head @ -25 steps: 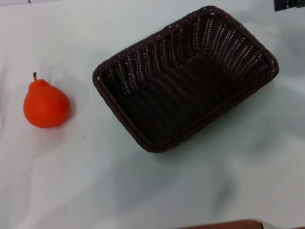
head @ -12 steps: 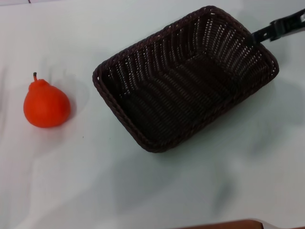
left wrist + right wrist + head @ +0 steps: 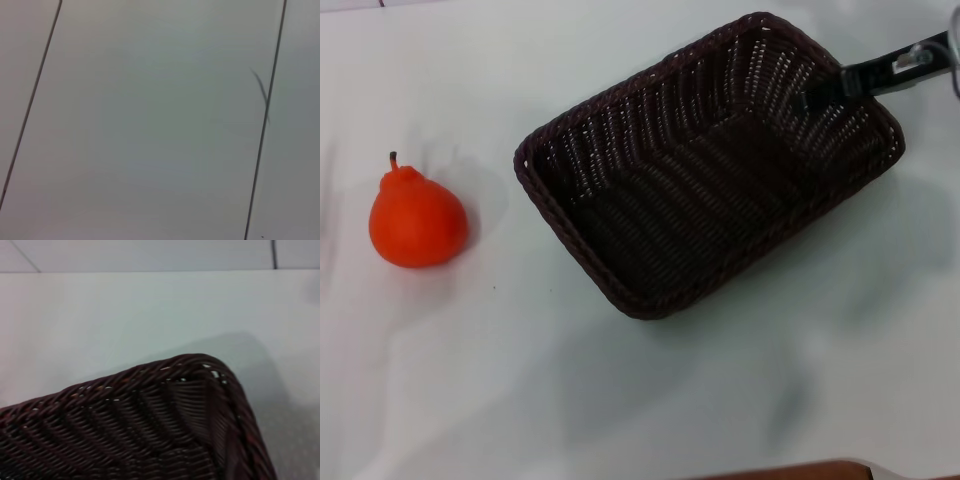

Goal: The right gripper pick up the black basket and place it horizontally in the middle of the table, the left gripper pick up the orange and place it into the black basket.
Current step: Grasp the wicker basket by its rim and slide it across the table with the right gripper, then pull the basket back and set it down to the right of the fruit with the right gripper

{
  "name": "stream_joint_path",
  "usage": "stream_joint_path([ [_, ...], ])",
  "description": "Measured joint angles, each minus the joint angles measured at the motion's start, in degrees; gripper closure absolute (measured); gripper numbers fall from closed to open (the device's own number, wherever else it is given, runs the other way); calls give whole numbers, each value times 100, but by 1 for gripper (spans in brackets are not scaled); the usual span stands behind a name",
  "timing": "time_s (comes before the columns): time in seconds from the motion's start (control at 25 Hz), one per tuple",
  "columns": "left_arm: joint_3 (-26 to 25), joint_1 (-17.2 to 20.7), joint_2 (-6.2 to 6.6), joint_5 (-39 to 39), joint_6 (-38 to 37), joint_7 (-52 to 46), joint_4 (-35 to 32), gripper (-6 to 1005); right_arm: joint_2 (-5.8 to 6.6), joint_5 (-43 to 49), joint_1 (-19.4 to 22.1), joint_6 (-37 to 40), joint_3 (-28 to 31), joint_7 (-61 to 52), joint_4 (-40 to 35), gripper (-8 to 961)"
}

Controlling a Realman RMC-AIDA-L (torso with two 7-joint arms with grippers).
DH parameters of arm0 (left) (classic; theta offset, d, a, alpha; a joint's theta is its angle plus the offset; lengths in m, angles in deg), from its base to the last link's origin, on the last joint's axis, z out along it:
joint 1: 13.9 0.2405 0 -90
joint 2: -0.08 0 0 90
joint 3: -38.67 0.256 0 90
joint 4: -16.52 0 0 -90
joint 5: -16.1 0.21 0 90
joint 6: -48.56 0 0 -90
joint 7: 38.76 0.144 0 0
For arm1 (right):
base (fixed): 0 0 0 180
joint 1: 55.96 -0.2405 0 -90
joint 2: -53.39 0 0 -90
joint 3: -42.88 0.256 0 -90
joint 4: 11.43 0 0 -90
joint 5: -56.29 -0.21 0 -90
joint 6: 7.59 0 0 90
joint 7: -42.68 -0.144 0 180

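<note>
The black basket (image 3: 690, 190) lies empty on the white table (image 3: 470, 380), right of centre in the head view, turned at a slant. The orange (image 3: 417, 222) stands on the table to its left, well apart, stem up. My right gripper (image 3: 820, 95) reaches in from the upper right, with its tip over the basket's far right rim and inner wall. The right wrist view shows a corner of the basket (image 3: 200, 370) close below. My left gripper is out of view; its wrist view shows only a pale surface with thin dark lines.
A brown edge (image 3: 790, 470) shows at the bottom of the head view. Bare white table lies in front of the basket and around the orange.
My right gripper has come in from the upper right and moved left, from outside the basket's far right rim to over it. The basket and orange have not moved.
</note>
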Motion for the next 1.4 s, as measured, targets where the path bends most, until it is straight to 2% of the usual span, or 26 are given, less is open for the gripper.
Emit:
stream_joint_path([
  [0.2,17,-16,-3,8,-5,0,-5,128,9,-33,-23,149,-124,39,157,176],
  [0.4,20,-7,1,19,-6,0,-18,138,-23,-27,48,128,-116,-13,33,387],
  [0.52,21,0,5,19,-6,3,-22,143,-20,-23,58,90,-101,-23,18,630],
  [0.84,21,11,14,74,0,32,-78,159,-61,-242,247,-315,-28,-445,-283,722],
  [1.08,20,61,34,79,56,40,-16,170,-150,-1195,943,-615,-137,-1535,-1142,753],
  [1.16,34,68,34,80,82,47,-4,214,-165,-1509,1240,-574,-256,-1854,-1329,755],
  [1.32,185,67,33,80,83,55,28,215,-165,-2181,1676,-318,-380,-2245,-1314,758],
  [1.4,297,52,35,80,78,55,73,215,-165,-2209,1699,-295,-387,-2297,-1286,760],
])
